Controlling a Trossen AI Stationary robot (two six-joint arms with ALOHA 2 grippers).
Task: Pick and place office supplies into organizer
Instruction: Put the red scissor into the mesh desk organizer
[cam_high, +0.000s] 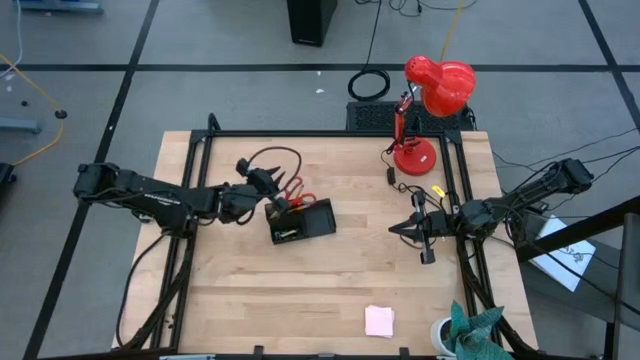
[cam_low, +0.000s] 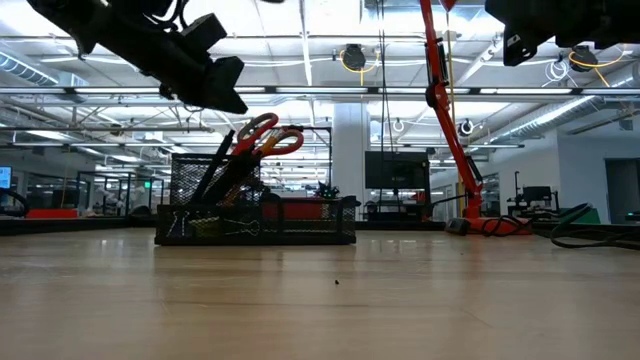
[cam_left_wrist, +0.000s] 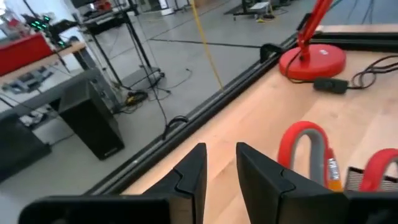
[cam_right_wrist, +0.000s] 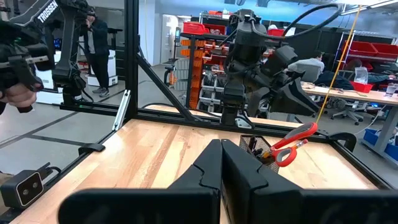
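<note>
Low view, nearest first: bare light wooden table top (cam_low: 330, 300), then the one black wire-mesh rectangular organizer (cam_low: 255, 222) standing on it. One pair of red-handled scissors (cam_low: 265, 137) stands tilted in its taller compartment, handles uppermost, beside dark thin pens (cam_low: 212, 172); their number cannot be told. Small black clips (cam_low: 232, 227) show through the mesh of the shallow front section. The left gripper (cam_low: 205, 75) hangs just above and beside the scissor handles, apart from them.

The high view alone shows the layout. One pale pink square note pad (cam_high: 379, 320) lies near the front edge of the table, well apart from the organizer (cam_high: 301, 221). A small yellow-green piece (cam_high: 287, 234) lies inside the organizer. The left gripper (cam_high: 268, 181) sits at the organizer's rear corner, next to the scissors (cam_high: 297, 196). The right gripper (cam_high: 412, 228) waits near the table's right side, fingers pressed together. One red desk lamp (cam_high: 432, 100) stands at the far right corner.

The left wrist view shows what the others do not: the left gripper (cam_left_wrist: 221, 163) stands with a narrow gap between its fingers and nothing in it; the scissor handles (cam_left_wrist: 305, 149) are just beside it. The right wrist view shows the right gripper (cam_right_wrist: 221, 152) closed and empty, with the organizer (cam_right_wrist: 261, 149) and the left arm beyond.
</note>
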